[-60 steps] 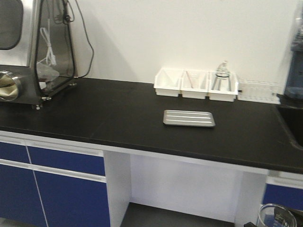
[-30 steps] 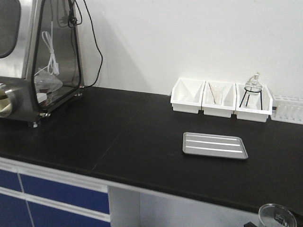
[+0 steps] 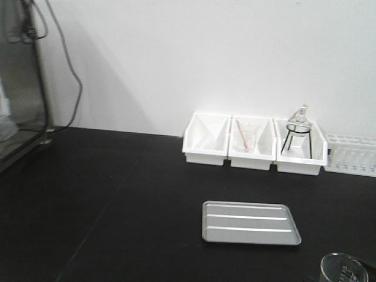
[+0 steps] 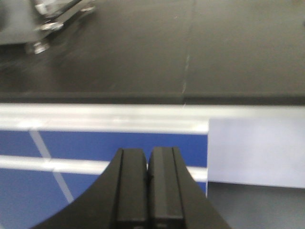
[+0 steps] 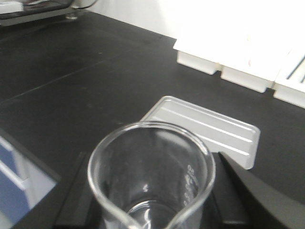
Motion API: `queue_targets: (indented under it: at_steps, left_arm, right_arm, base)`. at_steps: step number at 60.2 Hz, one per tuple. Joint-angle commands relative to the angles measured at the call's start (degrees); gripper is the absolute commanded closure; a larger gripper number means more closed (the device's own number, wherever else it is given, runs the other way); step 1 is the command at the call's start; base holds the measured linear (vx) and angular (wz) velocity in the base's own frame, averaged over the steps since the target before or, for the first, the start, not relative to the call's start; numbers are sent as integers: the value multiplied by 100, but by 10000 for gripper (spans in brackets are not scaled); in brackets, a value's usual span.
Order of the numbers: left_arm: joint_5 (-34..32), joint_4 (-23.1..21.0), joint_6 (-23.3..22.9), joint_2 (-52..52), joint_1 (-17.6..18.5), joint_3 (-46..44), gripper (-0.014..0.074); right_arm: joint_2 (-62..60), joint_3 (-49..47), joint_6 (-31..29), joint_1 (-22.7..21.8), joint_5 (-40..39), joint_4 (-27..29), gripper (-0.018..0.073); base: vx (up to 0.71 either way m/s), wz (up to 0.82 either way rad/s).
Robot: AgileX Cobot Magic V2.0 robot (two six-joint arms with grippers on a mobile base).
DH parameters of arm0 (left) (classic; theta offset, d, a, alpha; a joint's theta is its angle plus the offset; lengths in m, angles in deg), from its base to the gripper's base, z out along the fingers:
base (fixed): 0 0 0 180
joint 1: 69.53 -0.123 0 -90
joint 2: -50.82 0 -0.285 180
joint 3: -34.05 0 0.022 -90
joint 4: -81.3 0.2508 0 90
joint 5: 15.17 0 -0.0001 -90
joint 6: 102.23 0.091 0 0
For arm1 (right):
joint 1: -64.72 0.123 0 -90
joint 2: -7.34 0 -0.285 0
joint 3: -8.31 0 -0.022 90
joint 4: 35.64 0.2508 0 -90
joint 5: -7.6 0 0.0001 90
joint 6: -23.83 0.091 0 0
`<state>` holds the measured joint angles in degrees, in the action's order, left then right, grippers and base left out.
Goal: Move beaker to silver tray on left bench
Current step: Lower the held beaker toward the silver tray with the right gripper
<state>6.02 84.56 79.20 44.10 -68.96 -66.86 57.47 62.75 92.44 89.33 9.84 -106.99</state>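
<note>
A black surface (image 3: pixel 117 194) fills the lower half of the front view. Three white bins (image 3: pixel 254 143) stand side by side along its back. Nearer the front lies the tray (image 3: pixel 251 222), grey metal, flat on the surface. The left claw (image 4: pixel 148 191) hangs before the surface's white front edge, its fingers pressed together with nothing between them. The right claw (image 5: pixel 151 200) clasps the beaker (image 5: pixel 151 162) from both sides, upright. The beaker is on the tray's near side, towards its right end, and apart from it.

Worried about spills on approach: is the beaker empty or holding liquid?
Looks empty: the right wrist view looks down into the beaker and shows bare glass to the bottom, with no liquid line visible.
</note>
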Motion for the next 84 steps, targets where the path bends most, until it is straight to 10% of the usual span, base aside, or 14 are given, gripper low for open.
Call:
queue_targets:
  at_steps: [1, 69, 84]
  left_arm:
    - [-428, -16, -10, 43, 33, 114, 595]
    - [-428, -16, -10, 43, 33, 114, 595]
    - [-428, -16, -10, 43, 33, 114, 595]
  right_arm:
    - [-31, -177, -18, -24, -113, -30, 570]
    - [-25, -177, -13, -18, -223, -32, 571]
    - [1522, -417, -41, -484, -1075, -754, 571]
  base:
    - [37, -32]
    - [17, -19]
    - [0, 0]
